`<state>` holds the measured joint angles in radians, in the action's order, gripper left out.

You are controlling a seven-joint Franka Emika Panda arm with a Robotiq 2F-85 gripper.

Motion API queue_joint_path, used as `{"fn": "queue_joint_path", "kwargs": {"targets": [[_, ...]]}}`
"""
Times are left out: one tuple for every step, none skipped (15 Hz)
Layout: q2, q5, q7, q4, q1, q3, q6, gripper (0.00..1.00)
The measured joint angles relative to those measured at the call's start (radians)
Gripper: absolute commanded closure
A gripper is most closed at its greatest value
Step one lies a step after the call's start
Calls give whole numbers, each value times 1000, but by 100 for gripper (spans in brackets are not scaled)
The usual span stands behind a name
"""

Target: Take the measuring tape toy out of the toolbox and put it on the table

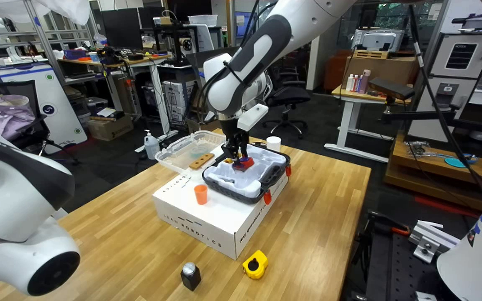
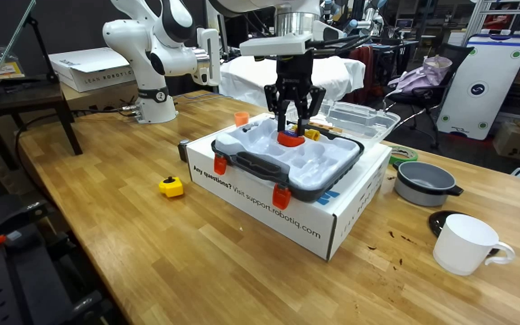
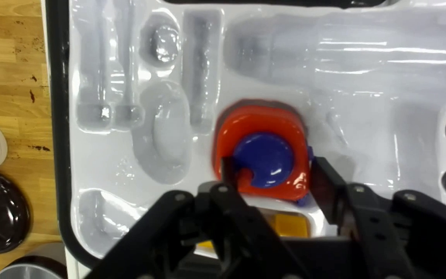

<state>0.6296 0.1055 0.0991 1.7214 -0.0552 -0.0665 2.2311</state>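
Note:
The red and blue measuring tape toy (image 3: 263,155) sits slightly tilted in its recess in the open toolbox (image 2: 318,180). It also shows in both exterior views (image 1: 243,164) (image 2: 291,139). My gripper (image 3: 271,170) points down over the toolbox with its fingers partly closed. It shows in both exterior views (image 1: 237,161) (image 2: 292,128). In the wrist view one finger overlaps the toy's left part and the blue disc's edge. The other finger lies against its right side. The toy looks pinched between them, still low in the tray. The wooden table (image 2: 174,243) surrounds the box below.
The toolbox rests on a white cardboard box (image 1: 207,225). An orange cup (image 1: 201,194) stands on that box. A yellow tape measure (image 1: 255,264) and a small black-and-silver object (image 1: 191,276) are on the table. A white mug (image 2: 467,243) and grey pot (image 2: 426,183) stand beside the box.

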Motion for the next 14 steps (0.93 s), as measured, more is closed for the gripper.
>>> {"fn": "queue_joint_path", "kwargs": {"targets": [[-6,0,0,-2,-1,0,0,74],[-16,0,0,-2,-1,-1,0,74],[-27,0,1,-3,-2,-2,0,74],[-38,0,1,-2,-4,-2,0,74],[-52,0,1,3,-5,-2,0,74],[-67,0,1,11,-7,-3,0,74],[-83,0,1,25,-9,-3,0,74],[-103,0,1,45,-10,-3,0,74],[-126,0,1,72,-11,-3,1,74],[-154,0,1,109,-12,-3,2,74],[-183,0,1,150,-14,-4,2,74],[-215,0,1,196,-15,-5,4,74],[-251,0,0,247,-15,-6,7,74],[-288,-2,-1,300,-16,-6,11,74]]}}
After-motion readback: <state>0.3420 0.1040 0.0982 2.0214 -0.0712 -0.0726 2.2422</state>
